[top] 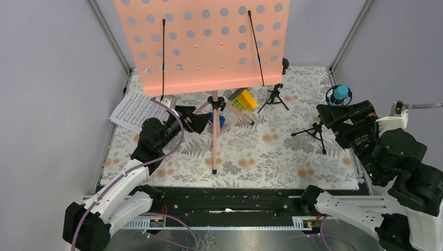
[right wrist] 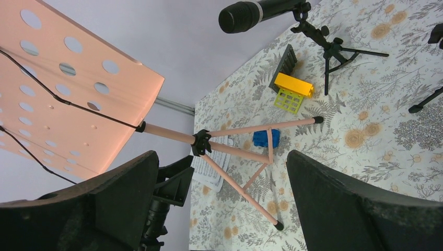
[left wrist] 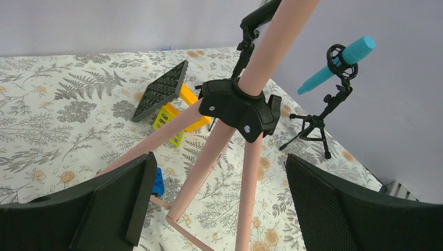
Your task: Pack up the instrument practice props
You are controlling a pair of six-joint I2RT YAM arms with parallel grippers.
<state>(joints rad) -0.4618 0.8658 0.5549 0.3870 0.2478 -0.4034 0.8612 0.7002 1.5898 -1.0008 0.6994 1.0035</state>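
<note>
Nothing's packed yet. Music stand (top: 214, 130) upright mid-table, sheet music (top: 133, 111) at left, black mic (top: 284, 65) and blue mic (top: 340, 94) to the right. Left gripper (top: 201, 121) and right gripper (top: 326, 112) both wide apart, holding nothing.

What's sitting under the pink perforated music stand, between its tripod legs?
A small blue toy car sits on the floral cloth between the legs. From above, a leg partly covers it, and the pink perforated desk hides the cloth behind.
</note>
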